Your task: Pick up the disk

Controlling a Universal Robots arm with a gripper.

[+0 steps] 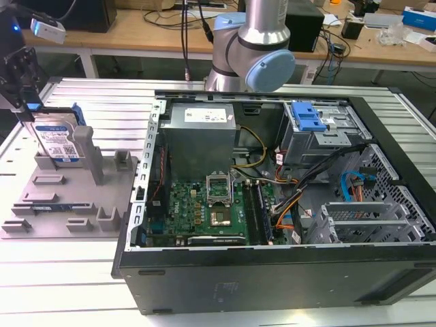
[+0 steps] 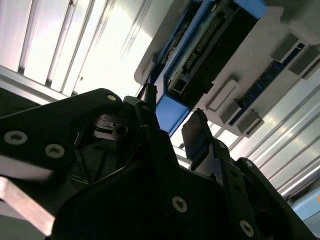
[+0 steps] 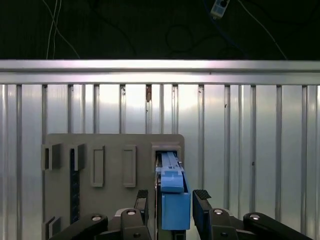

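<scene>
Hand [image 1: 20,71] is over the grey fixture plate [image 1: 61,204] at the worktop [image 1: 75,279] edge, with the open computer case [image 1: 272,204] well away from it. The disk [image 1: 58,139] stands on edge in a slot of that plate, directly under the hand, label face showing in the exterior view. In the first wrist view the hand [image 3: 172,196] straddles the disk [image 3: 172,175], one of the fingers [image 3: 142,197] on each flat side and the blue rail running up between them. The fingers are apart. A thin dark gap shows on both sides, so I judge there is no contact yet, though it is close. The second wrist view shows the same thing from below the hand [image 2: 172,127], with the blue end of the disk [image 2: 171,112] sitting in the gap. The step in hand looks like the end of the approach, pre-grasp; nothing is lifted and the disk is seated in the fixture. My read is that a grip here calls for the fingers closing evenly on the two broad faces, hand kept square to the slot. Any lift would want to go straight along the slot walls, since a tilt could jam the disk against the grey posts [image 1: 85,153] beside the hand.
</scene>
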